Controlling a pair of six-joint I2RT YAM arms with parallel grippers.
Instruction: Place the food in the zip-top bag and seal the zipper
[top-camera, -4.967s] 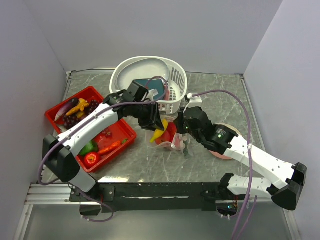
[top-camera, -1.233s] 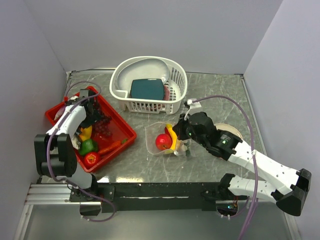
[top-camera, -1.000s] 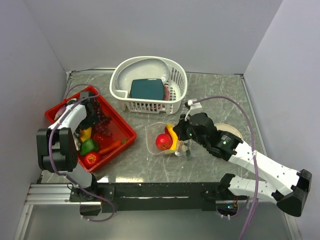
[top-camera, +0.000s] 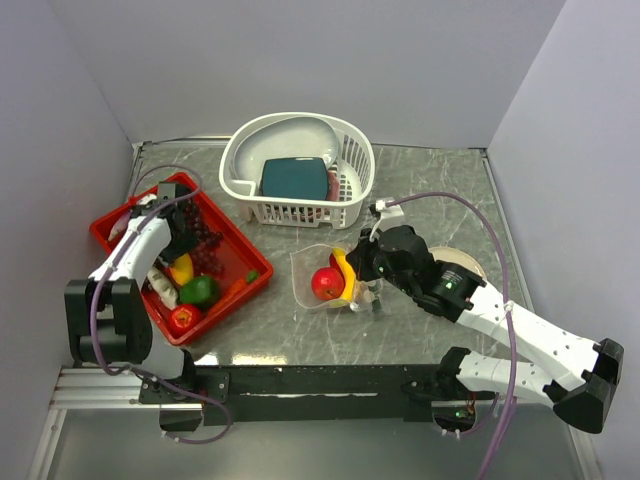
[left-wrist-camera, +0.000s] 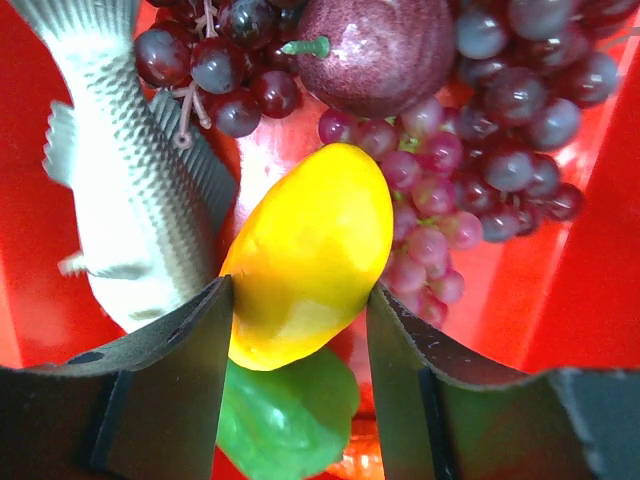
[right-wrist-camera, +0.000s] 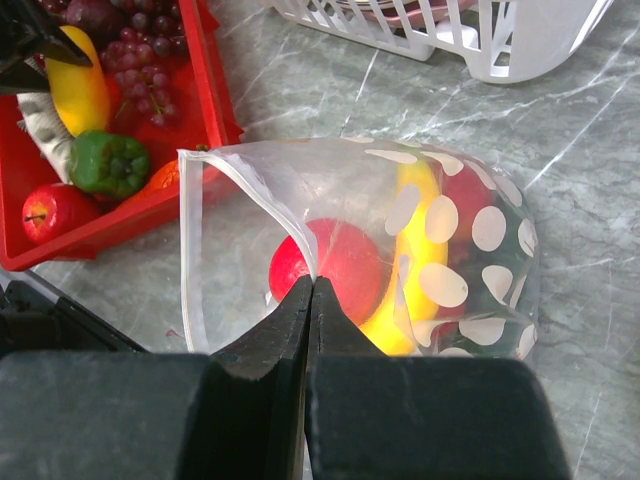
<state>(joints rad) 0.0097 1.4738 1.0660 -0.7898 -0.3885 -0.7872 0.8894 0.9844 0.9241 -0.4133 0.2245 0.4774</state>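
Observation:
The zip-top bag (top-camera: 312, 262), clear with white spots, lies on the table with its mouth facing left. It holds a red tomato (top-camera: 325, 283), a yellow banana (top-camera: 346, 270) and another red piece. My right gripper (top-camera: 364, 282) is shut on the bag's upper rim (right-wrist-camera: 312, 285) and holds the mouth open. My left gripper (top-camera: 181, 252) is down in the red tray (top-camera: 238, 247). Its fingers (left-wrist-camera: 190, 340) press both sides of a yellow fruit (left-wrist-camera: 310, 250) that lies beside purple grapes (left-wrist-camera: 500, 150) and above a green pepper (left-wrist-camera: 290, 420).
The tray also holds a grey fish (left-wrist-camera: 130, 200), a purple round vegetable (left-wrist-camera: 385, 50), a red apple (top-camera: 183, 318) and an orange carrot (top-camera: 235, 288). A white slotted basket (top-camera: 300, 125) with a teal block (top-camera: 295, 178) stands at the back. A round disc (top-camera: 462, 262) lies under the right arm.
The left arm left the bag and returned to the tray. Over the last second its gripper settled around the yellow fruit and the green pepper shifted right. The right gripper and the bag stayed put.

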